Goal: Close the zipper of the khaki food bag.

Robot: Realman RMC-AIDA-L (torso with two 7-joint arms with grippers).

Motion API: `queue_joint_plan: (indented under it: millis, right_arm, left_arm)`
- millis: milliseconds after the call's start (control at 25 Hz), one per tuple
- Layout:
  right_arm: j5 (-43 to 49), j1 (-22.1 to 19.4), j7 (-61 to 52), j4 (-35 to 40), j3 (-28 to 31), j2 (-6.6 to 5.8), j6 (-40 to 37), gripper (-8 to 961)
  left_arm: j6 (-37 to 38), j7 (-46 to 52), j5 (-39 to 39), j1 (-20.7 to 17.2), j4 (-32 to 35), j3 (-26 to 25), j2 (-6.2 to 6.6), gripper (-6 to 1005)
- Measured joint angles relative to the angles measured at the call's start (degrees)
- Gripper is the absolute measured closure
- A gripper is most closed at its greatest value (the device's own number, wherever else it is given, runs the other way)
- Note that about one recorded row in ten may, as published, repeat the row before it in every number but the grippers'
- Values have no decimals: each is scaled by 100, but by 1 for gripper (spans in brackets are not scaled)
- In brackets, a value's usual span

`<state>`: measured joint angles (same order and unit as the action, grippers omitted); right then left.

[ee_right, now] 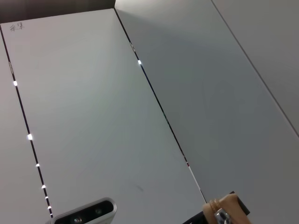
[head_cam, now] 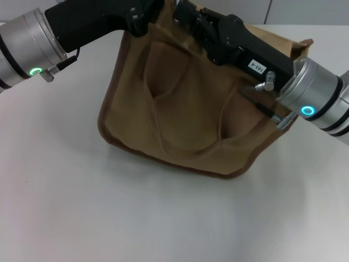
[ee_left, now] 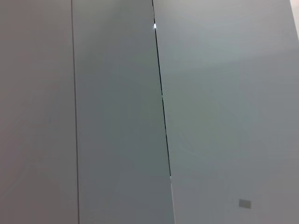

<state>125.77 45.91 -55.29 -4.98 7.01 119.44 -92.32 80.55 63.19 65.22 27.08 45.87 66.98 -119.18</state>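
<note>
Although both arms reach over the top edge of the khaki food bag [head_cam: 185, 120], which stands on the white table [head_cam: 109, 218], the zipper itself is hidden behind them, so how far it is closed cannot be judged. The left gripper [head_cam: 139, 19] sits at the bag's left top corner and the right gripper [head_cam: 188, 16] near the middle of the top; whether either is clenched or released, I cannot tell. The left wrist view shows only wall panels.
</note>
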Motion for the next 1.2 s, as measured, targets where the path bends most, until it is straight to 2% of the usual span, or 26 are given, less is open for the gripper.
queue_joint_plan:
  millis: [600,1000,1200]
  right_arm:
    - [95,-163,-52,5,-23,-3,-53,952]
    - [135,-534,-142,61,8,-17,-78,953]
    - [112,-641,-98,95,41,-10,-346,954]
  left_arm:
    - [34,22,-31,-22,13,0,0,971]
    - [40,26,-72,-54,21,-3,0,972]
    - [54,40,-75,-54,21,2,0,971]
